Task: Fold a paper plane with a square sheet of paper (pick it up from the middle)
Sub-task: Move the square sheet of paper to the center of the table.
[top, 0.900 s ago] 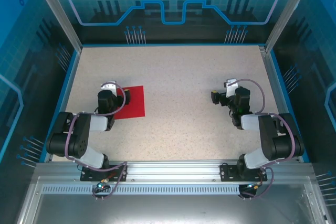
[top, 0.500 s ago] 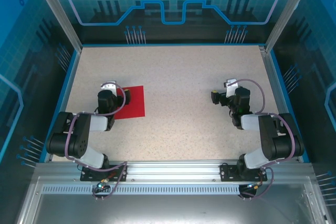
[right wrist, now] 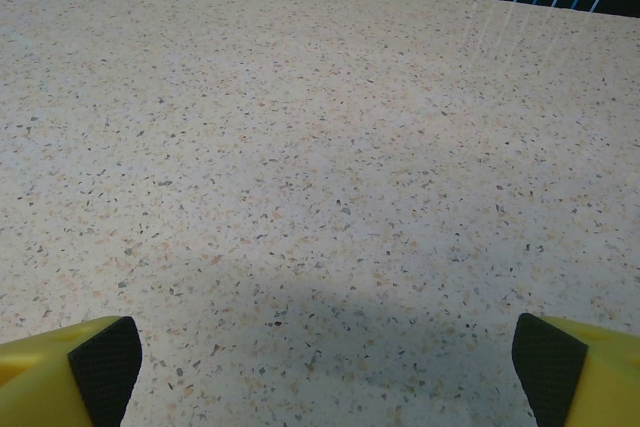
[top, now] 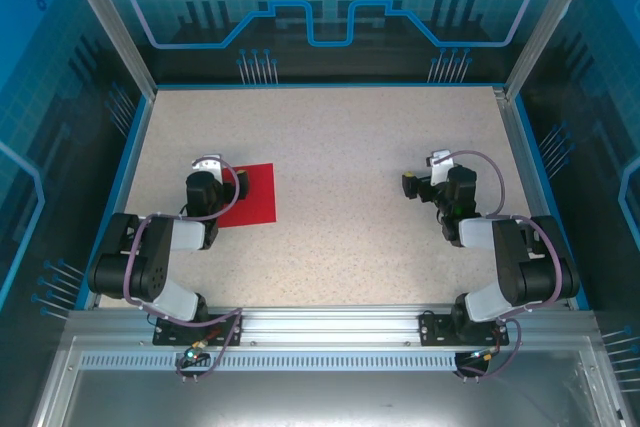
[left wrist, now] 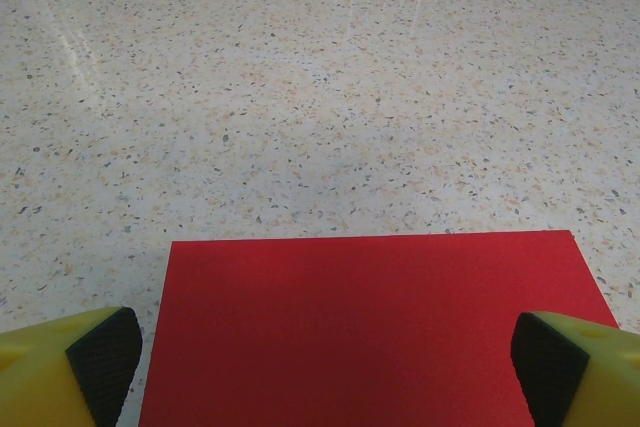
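Plainly, nothing is folded yet: the paper (top: pixel 252 194) lies flat on the worktop (top: pixel 340 147) (left side), beneath our left end effector (left wrist: pixel 325 367). It and the right end effector (right wrist: pixel 325 362) gape open, empty.

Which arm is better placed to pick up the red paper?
Left. The left jaws hang open right over the square sheet of paper; the right jaws, also open, face bare table far across.
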Tool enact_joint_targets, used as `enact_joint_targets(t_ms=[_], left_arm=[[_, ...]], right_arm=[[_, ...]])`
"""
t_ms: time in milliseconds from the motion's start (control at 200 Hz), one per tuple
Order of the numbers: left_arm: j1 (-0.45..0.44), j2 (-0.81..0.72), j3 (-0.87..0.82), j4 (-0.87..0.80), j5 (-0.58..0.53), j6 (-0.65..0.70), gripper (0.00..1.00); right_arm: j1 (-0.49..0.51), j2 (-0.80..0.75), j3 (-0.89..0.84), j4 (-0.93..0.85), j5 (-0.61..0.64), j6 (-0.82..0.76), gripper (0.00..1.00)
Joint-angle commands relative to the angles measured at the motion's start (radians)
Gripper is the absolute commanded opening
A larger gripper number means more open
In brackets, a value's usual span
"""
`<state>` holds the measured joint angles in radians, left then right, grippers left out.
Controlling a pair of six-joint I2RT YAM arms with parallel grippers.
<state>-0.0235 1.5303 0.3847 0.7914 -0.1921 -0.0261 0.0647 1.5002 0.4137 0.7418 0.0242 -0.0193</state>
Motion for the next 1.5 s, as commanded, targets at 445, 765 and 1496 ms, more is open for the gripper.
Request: enact_joint_targets(t_ms=[445, 765, 1496], left_arm=[[0.000, -0.011, 0.020, 0.023, 0.018, 0.003, 0.99], [0.000, -0.012, 0.020, 0.020, 0.018, 0.002, 0.98], [0.014, -0.473, 0.213, -0.735, 0.101, -0.279, 0.99]], right_arm=[[-0.014, 0.003, 0.017, 0.010, -0.008, 0.003, 1.00], [-0.015, 0.003, 0.017, 0.009, -0.008, 0.003, 0.99], [0.018, -0.304, 0.329, -0.950, -0.020, 0.284, 0.99]])
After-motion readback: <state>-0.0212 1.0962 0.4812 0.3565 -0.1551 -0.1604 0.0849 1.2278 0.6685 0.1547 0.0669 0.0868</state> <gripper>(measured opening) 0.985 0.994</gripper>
